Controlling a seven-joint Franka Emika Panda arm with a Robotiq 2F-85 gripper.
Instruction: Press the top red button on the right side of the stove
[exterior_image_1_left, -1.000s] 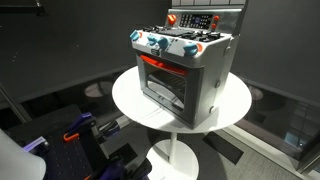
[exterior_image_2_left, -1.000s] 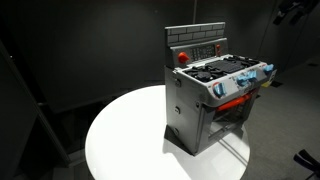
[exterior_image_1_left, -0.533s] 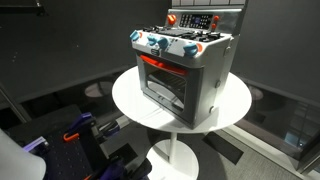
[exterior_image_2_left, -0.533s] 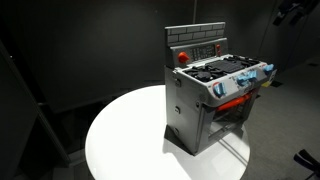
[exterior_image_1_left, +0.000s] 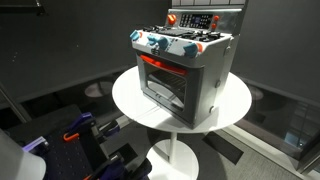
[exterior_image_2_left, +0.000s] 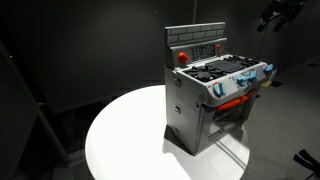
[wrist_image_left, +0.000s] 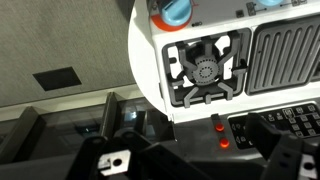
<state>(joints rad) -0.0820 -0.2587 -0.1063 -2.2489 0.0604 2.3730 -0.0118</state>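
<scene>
The small grey-silver stove (exterior_image_1_left: 185, 65) with a red-trimmed oven door stands on a round white table (exterior_image_1_left: 128, 100); it shows in both exterior views (exterior_image_2_left: 210, 95). Its back panel carries a red button (exterior_image_2_left: 182, 57) beside the dark display. The wrist view looks down on a burner (wrist_image_left: 205, 70) and two small red buttons (wrist_image_left: 219, 125) one above the other on the dark panel. My gripper (wrist_image_left: 195, 160) hangs above the stove, its fingers wide apart and empty. In an exterior view it (exterior_image_2_left: 278, 12) is high at the top right, away from the stove.
The table (exterior_image_2_left: 120, 135) has bare white surface around the stove. Dark curtains surround the scene. Black equipment (exterior_image_1_left: 80, 135) lies on the floor beside the table's pedestal (exterior_image_1_left: 175, 150).
My gripper has shifted slightly left at the top right of an exterior view. The stove has not moved.
</scene>
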